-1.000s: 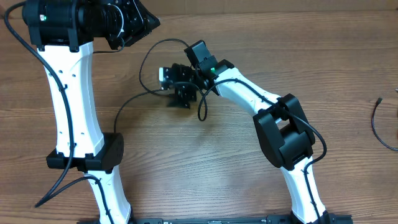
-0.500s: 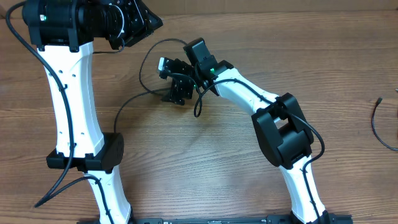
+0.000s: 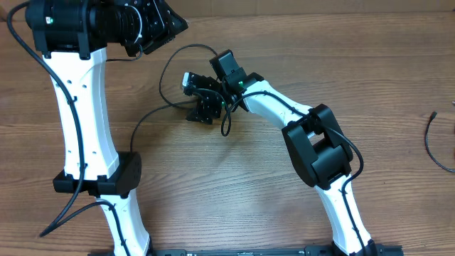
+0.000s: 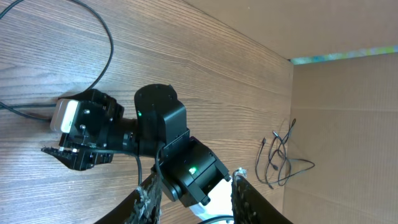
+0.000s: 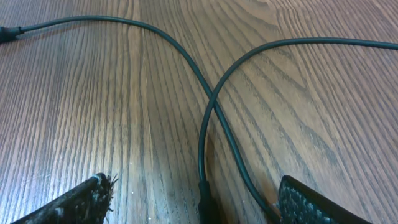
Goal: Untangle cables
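A thin black cable (image 3: 162, 78) loops on the wooden table between the two arms and trails off to the lower left. My right gripper (image 3: 192, 98) hovers low over it, open. In the right wrist view two cable strands (image 5: 168, 37) cross at mid-frame. Both strands run between my fingertips (image 5: 81, 202), and a plug end (image 5: 204, 199) lies between them too. My left gripper (image 4: 198, 202) is raised at the upper left, looking down on the right gripper. It is open with nothing between its fingers (image 4: 149, 205). The same cable (image 4: 106, 31) curves past the top left of that view.
Another thin cable (image 3: 429, 139) lies at the table's far right edge. In the left wrist view it shows as a small tangle (image 4: 280, 158) beside a cardboard wall (image 4: 348, 124). The left arm's white links (image 3: 82, 107) and thick black cord stand along the left side.
My right gripper has shifted slightly left and turned a little over the cable. The left arm has stayed put.
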You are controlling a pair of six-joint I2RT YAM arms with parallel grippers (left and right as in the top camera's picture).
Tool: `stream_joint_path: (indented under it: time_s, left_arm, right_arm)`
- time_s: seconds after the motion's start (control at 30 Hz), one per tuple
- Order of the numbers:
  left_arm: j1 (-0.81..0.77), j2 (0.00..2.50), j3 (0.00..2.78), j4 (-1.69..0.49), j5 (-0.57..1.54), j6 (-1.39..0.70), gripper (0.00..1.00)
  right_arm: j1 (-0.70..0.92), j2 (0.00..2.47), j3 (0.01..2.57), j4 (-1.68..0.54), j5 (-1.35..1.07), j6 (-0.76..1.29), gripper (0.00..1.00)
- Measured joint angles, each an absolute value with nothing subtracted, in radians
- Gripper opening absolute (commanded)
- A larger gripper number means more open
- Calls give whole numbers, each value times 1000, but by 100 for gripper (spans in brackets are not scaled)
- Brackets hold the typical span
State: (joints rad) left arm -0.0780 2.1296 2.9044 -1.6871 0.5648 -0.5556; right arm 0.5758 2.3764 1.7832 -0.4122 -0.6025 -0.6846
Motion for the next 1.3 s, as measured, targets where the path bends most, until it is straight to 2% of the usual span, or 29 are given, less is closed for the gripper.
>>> stream_joint_path:
  time_s: [0.2,0.27,0.3,0.37,0.43,0.47,0.5,0.97,1.3]
  left_arm:
    - [-79,2130,2904,-1687,566,-554,37]
    - [-79,2130,2904,-1687,572,-554,40]
    - [-79,2130,2904,-1687,576,-554,40]
    - [-79,2130,2904,-1687,581,-551,41]
    - [-79,2130,2904,-1687,588,-551,41]
    - [-79,2130,2904,-1687,589,-551,41]
    - [-79,2130,2904,-1687,591,-551,41]
    - [-79,2130,2904,-1687,611,-547,42]
    - [-86,2130,2904,-1687,611,-531,42]
  right_arm:
    - [576,2392,1783,-412,-603,-707,87]
    - [576,2402,1783,-412,-602,-722,80]
    - [576,2412,1783,-411,-602,-737,70]
    - [576,2426,1783,-400,-602,-746,41]
    - [575,2429,1784,-400,-603,-759,42]
    - [574,2431,1784,-403,-603,-760,36]
    - [574,2432,1784,-401,-603,-768,4]
    - [556,2432,1784,-371,-598,-777,4]
    - [338,2431,1802,-352,-593,-696,4]
